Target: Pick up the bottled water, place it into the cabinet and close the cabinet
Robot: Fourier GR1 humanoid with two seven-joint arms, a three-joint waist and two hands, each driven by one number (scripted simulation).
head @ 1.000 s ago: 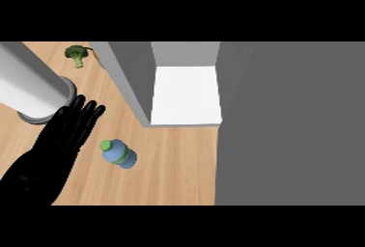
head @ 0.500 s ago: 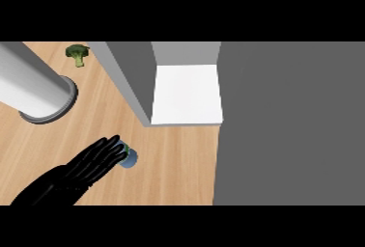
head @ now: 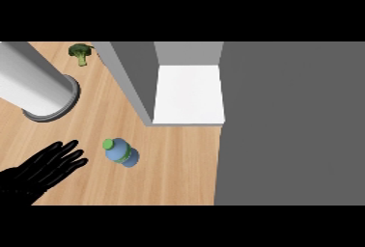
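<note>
The left robot hand (head: 46, 166) is hovering open at the table's (head: 178, 164) left edge, fingers spread, wrist cut off, gripping nothing. The bottled water (head: 119, 152) is sitting just beside its fingertips, untouched, upright or tipped I cannot tell, near the open cabinet (head: 189, 94).

bottled water (head: 119, 152) right of left hand (head: 43, 169), cabinet (head: 189, 94) behind

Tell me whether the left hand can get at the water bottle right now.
Probably yes: the left hand, fingers straight, sits just left of the water bottle, with only bare counter between them.
</note>
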